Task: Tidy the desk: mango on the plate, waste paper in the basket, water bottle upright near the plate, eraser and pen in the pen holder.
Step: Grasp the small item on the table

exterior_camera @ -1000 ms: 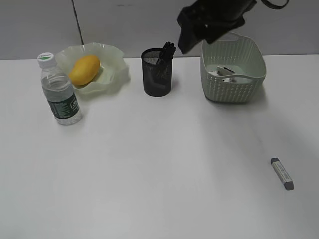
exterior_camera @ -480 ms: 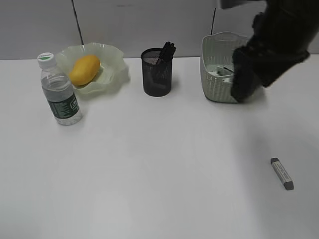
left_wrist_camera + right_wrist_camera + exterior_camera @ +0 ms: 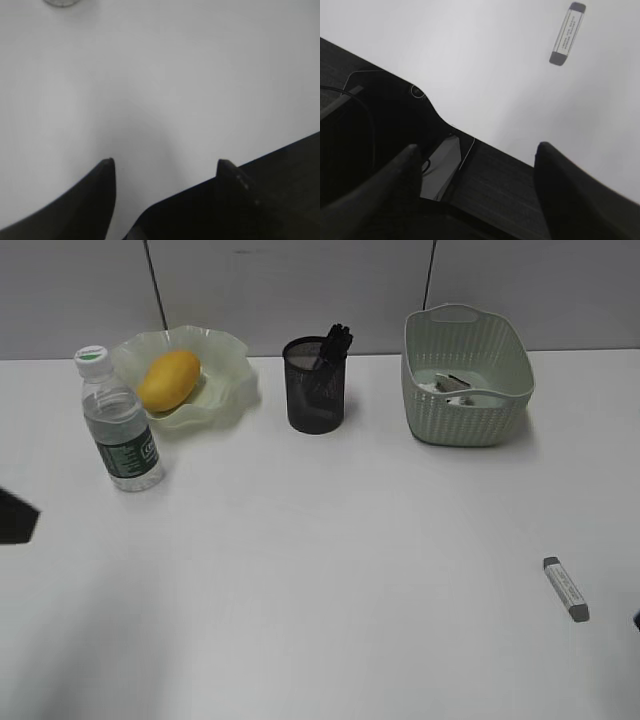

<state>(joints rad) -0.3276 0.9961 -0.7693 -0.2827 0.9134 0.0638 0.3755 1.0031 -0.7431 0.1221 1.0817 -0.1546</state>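
The mango point(image 3: 168, 380) lies in the plate point(image 3: 230, 390) at the far left of the desk point(image 3: 320, 570). The water bottle point(image 3: 117, 422) stands upright just beside the plate, on its near left side. The pen holder point(image 3: 316, 386) is at the far middle, with dark pens point(image 3: 334, 344) sticking out of it. The basket point(image 3: 466, 375) is at the far right and the waste paper point(image 3: 455, 388) lies inside it.

The eraser point(image 3: 566, 588) lies flat on the desk at the near right, well apart from the pen holder.

The right gripper point(image 3: 475, 150) is released, with its jaws wide apart and nothing between them. The eraser point(image 3: 567, 33) lies beyond its fingertips, further out and to the right, not touching. The left gripper point(image 3: 163, 164) is also released and empty above bare desk; the bottom of the bottle point(image 3: 62, 2) is far from it.
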